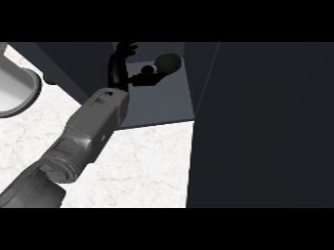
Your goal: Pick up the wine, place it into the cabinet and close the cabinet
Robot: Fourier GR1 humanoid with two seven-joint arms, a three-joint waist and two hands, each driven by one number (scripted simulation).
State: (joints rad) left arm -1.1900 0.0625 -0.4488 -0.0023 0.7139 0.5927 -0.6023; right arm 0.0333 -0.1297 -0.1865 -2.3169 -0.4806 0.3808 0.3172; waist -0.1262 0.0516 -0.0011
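The dark grey open cabinet [162, 105] stands on the white marble counter [141, 166]. Inside it, the left black hand [130, 73] is open beside the dark round-topped wine bottle [166, 62], deep in the cabinet. The cabinet's dark door [271, 127] stands open to the right. A grey metal cylinder [4, 85] lies left of the cabinet.

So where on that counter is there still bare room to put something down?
Bare marble counter lies between the forearm and the dark cabinet door. Inside the cabinet it is crowded: the left hand reaches in beside the dark wine bottle.
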